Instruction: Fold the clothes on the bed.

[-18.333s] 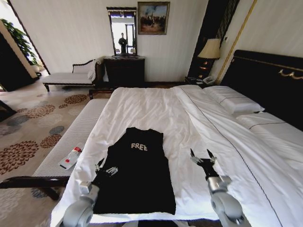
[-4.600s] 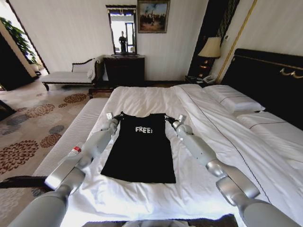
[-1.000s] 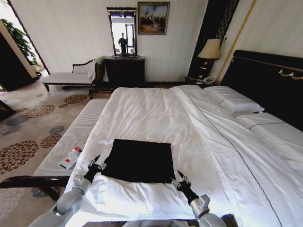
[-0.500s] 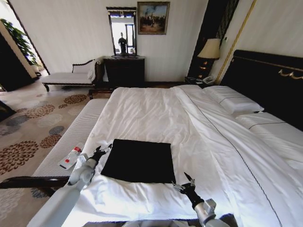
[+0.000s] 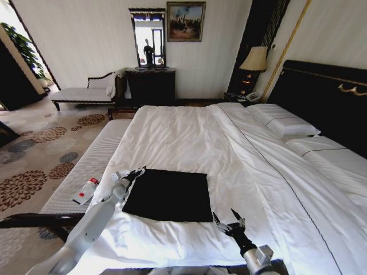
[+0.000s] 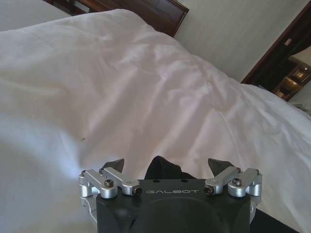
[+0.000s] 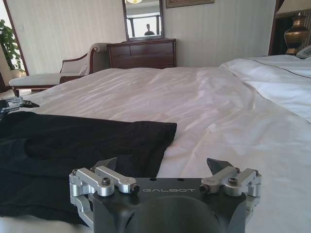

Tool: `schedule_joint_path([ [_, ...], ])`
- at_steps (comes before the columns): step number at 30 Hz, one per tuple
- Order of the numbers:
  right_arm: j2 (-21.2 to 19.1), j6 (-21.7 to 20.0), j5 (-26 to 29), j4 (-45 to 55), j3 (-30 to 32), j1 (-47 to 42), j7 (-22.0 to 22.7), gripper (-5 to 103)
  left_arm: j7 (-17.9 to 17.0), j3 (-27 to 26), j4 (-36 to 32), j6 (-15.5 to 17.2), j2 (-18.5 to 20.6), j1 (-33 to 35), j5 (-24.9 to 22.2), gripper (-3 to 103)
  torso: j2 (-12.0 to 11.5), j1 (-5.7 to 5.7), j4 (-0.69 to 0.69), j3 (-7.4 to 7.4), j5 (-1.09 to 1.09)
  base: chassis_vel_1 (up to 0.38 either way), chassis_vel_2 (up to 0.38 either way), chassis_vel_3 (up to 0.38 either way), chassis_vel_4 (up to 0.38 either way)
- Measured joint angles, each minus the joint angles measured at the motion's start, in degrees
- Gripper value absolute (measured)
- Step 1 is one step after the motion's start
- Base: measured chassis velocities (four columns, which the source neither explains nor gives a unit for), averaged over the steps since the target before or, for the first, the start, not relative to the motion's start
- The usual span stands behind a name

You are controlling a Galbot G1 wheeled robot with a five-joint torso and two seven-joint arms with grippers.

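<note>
The right claw (image 7: 163, 167) fills the bottom centre of the frame, its two dark fingertips spread wide apart with nothing between them. Just beyond it, the folded black T-shirt (image 7: 73, 150) lies flat on the white bed (image 7: 214, 121), stretching from the left edge to the middle of the frame. At the far left edge, beside the shirt's far corner, the left claw (image 7: 14, 104) shows small and dark. In the upper part of the frame a dark wooden dresser (image 7: 142, 54) stands against the striped wall under a mirror (image 7: 143, 19). A white-cushioned chaise (image 7: 53, 75) sits to its left, and a brass lamp base (image 7: 294, 35) at the upper right.
</note>
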Motion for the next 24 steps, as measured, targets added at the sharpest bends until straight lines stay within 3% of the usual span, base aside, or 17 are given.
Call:
schedule_joint_path([
  [9, -0.9, -0.4, 1.2, 0.1, 0.2, 1.0, 0.2, 100, -1.7, 0.7, 3.6, 1.6, -2.0, -1.6, 3.3, 96, 0.0, 0.00, 0.00, 0.00, 0.00, 0.000, 0.000, 0.000, 0.000],
  [15, -1.5, -0.6, 1.7, -0.4, -0.4, 2.0, 0.5, 100, -1.9, 0.6, 4.0, 1.5, -2.1, -1.3, 4.7, 69, 0.0, 0.00, 0.01, -0.01, 0.00, 0.000, 0.000, 0.000, 0.000],
  [18, -1.6, -0.8, 1.8, -0.6, -0.8, 2.3, 0.6, 100, -1.8, 0.6, 3.9, 1.5, -2.1, -1.2, 4.7, 63, 0.0, 0.00, 0.01, -0.01, 0.00, 0.000, 0.000, 0.000, 0.000],
  [22, -1.7, -1.1, 2.2, -0.5, -0.9, 2.5, 0.9, 100, -1.8, 1.0, 4.0, 1.5, -2.3, -1.5, 5.0, 41, 0.0, 0.00, 0.00, -0.01, 0.00, 0.000, 0.000, 0.000, 0.000],
  [24, -1.8, -1.1, 2.3, -0.5, -0.9, 2.4, 0.9, 100, -1.8, 1.1, 4.0, 1.5, -2.4, -1.5, 5.0, 41, 0.0, 0.00, 0.00, -0.01, 0.00, 0.000, 0.000, 0.000, 0.000],
])
